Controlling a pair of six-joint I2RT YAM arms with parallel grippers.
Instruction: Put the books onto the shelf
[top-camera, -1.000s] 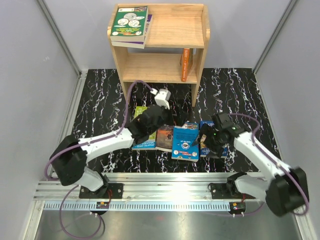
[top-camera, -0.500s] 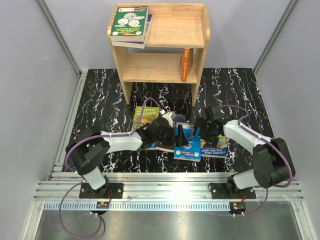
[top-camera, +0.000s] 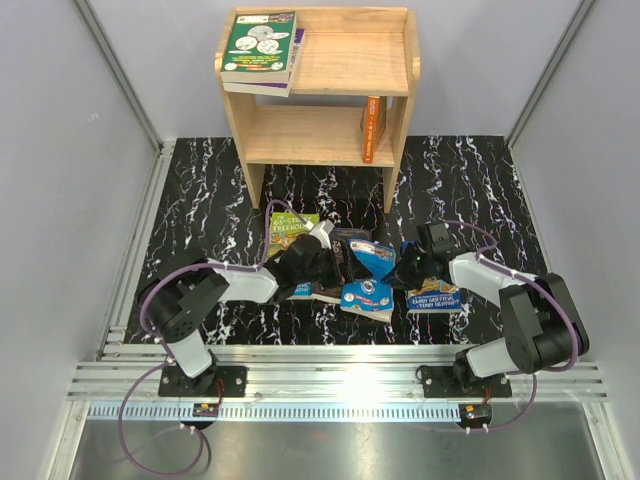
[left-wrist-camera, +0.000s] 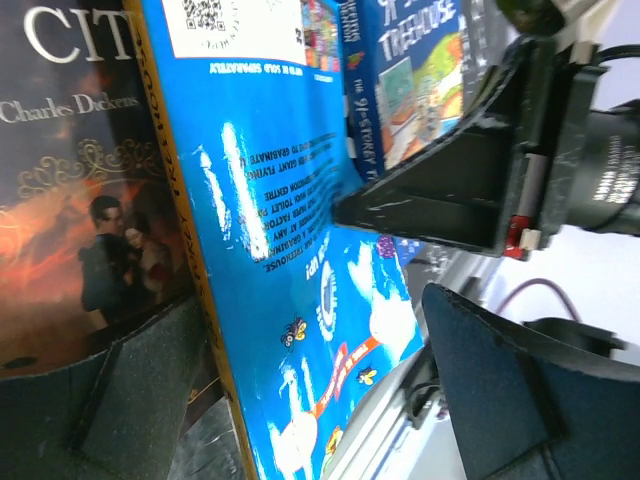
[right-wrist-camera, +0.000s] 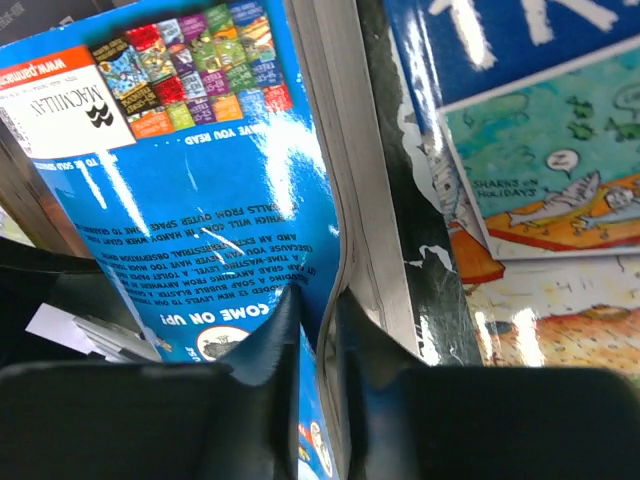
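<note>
Down on the black marbled tabletop (top-camera: 190, 210), between the two arms: blue book (top-camera: 366, 282) tipped up off the pile, back cover showing. Pinched at its curled cover edge by the right pincer (top-camera: 404, 266), fingers (right-wrist-camera: 270, 345) nearly together with only the cover between them. Straddled from the other side by the left pincer (top-camera: 330, 264), spread wide, one finger in front of the dark "A Tale of Two Cities" (left-wrist-camera: 70, 200), the other out past the blue cover, neither closed on it.

Crowded all round: green Treehouse book (top-camera: 291, 229) flat behind the left wrist, dark Dickens cover half hidden under that arm, second blue Treehouse book (top-camera: 434, 296) flat under the right arm, just beside the tipped one.

Well apart at the back, wooden shelf (top-camera: 352, 66): green book (top-camera: 259, 44) lying on a purple book (top-camera: 296, 55) at the left of the rimmed top board, orange book (top-camera: 372, 128) upright at the right end of the lower tier.
</note>
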